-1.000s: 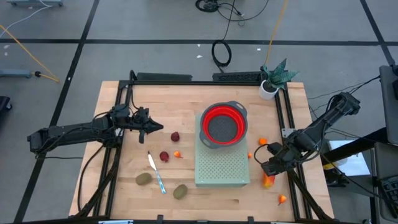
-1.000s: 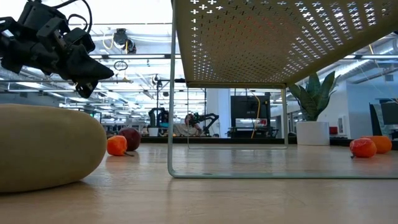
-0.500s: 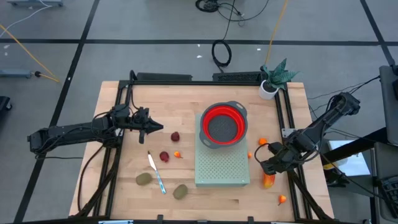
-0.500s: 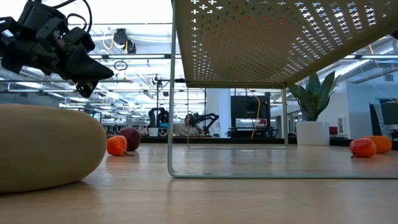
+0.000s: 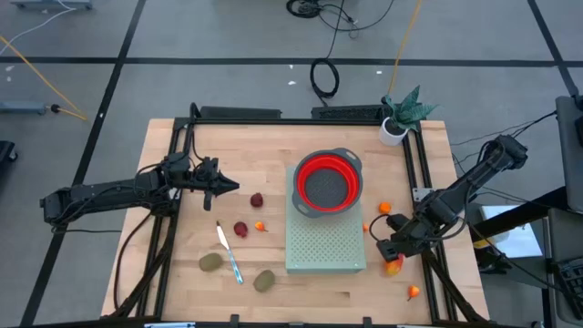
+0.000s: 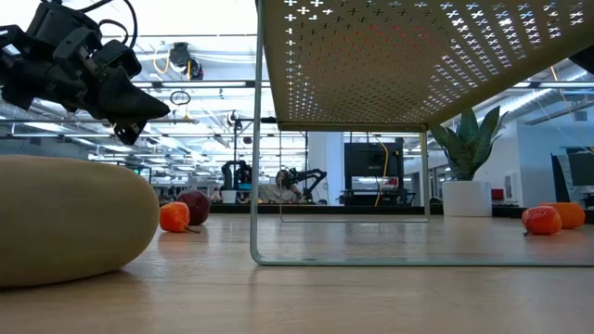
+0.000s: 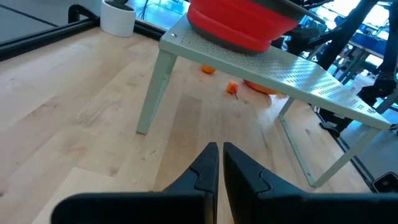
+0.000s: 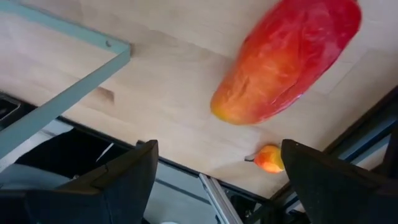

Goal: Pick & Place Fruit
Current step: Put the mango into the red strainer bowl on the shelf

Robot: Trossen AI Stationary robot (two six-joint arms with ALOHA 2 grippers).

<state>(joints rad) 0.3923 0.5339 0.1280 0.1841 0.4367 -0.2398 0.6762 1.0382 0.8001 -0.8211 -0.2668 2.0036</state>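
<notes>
On the left, the left gripper (image 5: 230, 188) hangs over bare wood at the left half of the table (image 5: 164, 282), its jaws pressed together, holding nothing; in the left wrist view the two fingers (image 7: 205, 174) meet in a thin seam.

Just to its right lie a dark red ball (image 5: 258, 199) and, nearer the front, a second dark red ball (image 5: 240, 229) with a tiny orange ball (image 5: 260, 226) beside it. The knife (image 5: 228, 252) with a light-blue handle lies slanted between these and the front edge. Two brown-green ovals rest near the front: one (image 5: 211, 262) left of the knife, its long axis roughly across the table, the other (image 5: 264, 280) right of the knife and tilted slightly.

In the middle stands the perforated green stand (image 5: 325, 251), with the red bowl (image 5: 327, 182) on its far end.

Right of the stand, two tiny orange balls (image 5: 384, 208) lie on the wood, one (image 5: 366, 228) close to the stand's edge. The right gripper (image 5: 390, 251) sits low over the elongated red-orange fruit (image 5: 393, 265), jaws spread wide, not touching it. In the right wrist view the fruit (image 8: 286, 59) lies flat on the table ahead of the fingers (image 8: 121, 177), its long axis running diagonally, redder end away and orange-yellow end toward the gripper. Another tiny orange ball (image 5: 414, 292) lies near the front right corner, just beyond the fruit's orange end.

A potted plant (image 5: 397, 117) stands at the far right corner.
</notes>
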